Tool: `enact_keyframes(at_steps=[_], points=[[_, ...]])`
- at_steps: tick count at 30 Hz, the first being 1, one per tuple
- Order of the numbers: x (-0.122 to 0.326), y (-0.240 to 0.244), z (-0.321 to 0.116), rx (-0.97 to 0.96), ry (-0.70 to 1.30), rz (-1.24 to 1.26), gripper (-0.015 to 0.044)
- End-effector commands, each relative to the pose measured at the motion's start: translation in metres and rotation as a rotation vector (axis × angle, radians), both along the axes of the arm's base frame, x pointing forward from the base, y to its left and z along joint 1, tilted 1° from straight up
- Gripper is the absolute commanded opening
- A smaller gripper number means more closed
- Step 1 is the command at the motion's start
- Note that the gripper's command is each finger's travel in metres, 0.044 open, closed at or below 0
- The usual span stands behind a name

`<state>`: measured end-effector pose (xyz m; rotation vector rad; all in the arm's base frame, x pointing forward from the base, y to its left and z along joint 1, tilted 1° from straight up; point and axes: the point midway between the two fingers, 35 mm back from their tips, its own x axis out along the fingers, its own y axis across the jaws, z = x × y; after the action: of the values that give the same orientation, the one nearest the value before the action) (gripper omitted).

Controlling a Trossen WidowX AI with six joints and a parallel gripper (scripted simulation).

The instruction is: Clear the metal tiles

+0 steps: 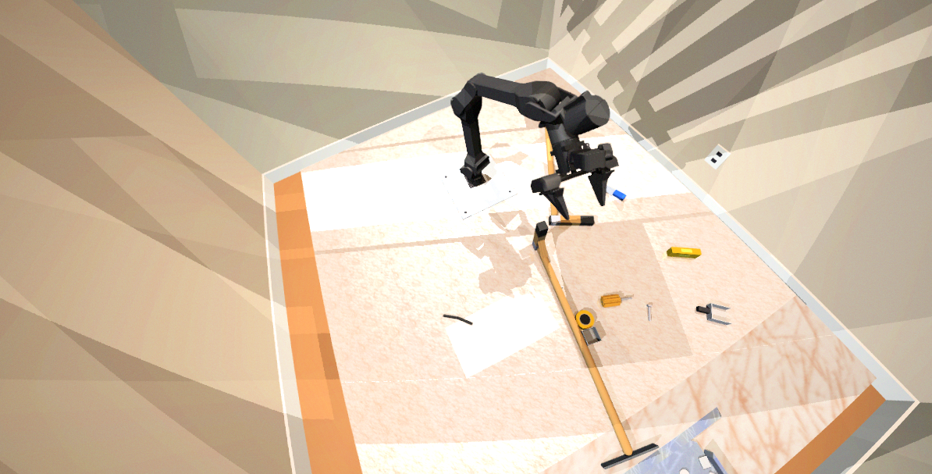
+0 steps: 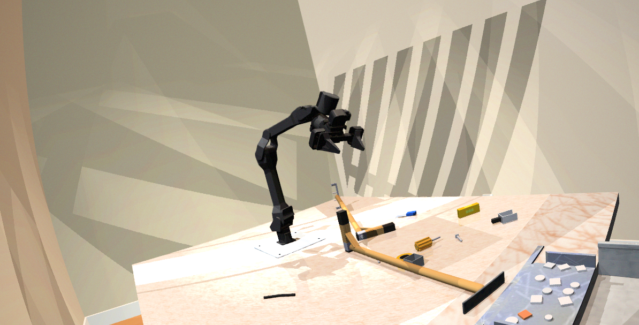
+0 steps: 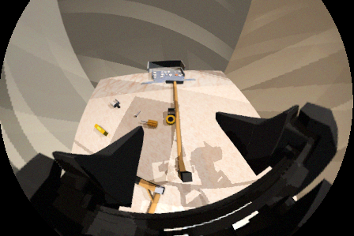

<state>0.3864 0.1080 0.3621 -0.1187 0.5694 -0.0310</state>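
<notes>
Gripper (image 1: 584, 211) (image 2: 350, 151) (image 3: 180, 122): fingers spread wide, nothing between them, raised above the table.
Scraper (image 1: 588, 356) (image 2: 420, 270) (image 3: 178, 129): below the gripper, on the table; its near end is just lower left of the fingertips in the top view.
Long axis: slants from mid-frame to lower right in the top view; in the wrist view it runs nearly up the frame, across the finger gap.
Upright grip (image 1: 540, 230) (image 2: 342, 217) (image 3: 186, 176): near end, lower middle of the wrist view.
Blade (image 1: 642, 452) (image 2: 489, 287) (image 3: 175, 82): far end, beside the bench plate (image 1: 677, 447) (image 2: 518, 289) (image 3: 167, 79).
Tiles (image 2: 554, 281): on the plate, lower right of the exterior view, short of the catch box (image 2: 619, 259) (image 3: 166, 65).
Next move: probably further back, away from the scraper, fingers open; the second long-handled tool (image 1: 550, 151) (image 2: 347, 211) (image 3: 154, 203) could crowd a low approach.
</notes>
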Motion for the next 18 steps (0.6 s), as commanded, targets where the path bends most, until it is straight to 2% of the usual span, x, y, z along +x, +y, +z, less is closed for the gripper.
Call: enact_keyframes(at_steps=[1,18], points=[[-0.011,-0.002,0.008,-0.002,-0.033,0.001,0.044],[-0.061,-0.008,0.038,0.021,-0.176,0.005,0.044]])
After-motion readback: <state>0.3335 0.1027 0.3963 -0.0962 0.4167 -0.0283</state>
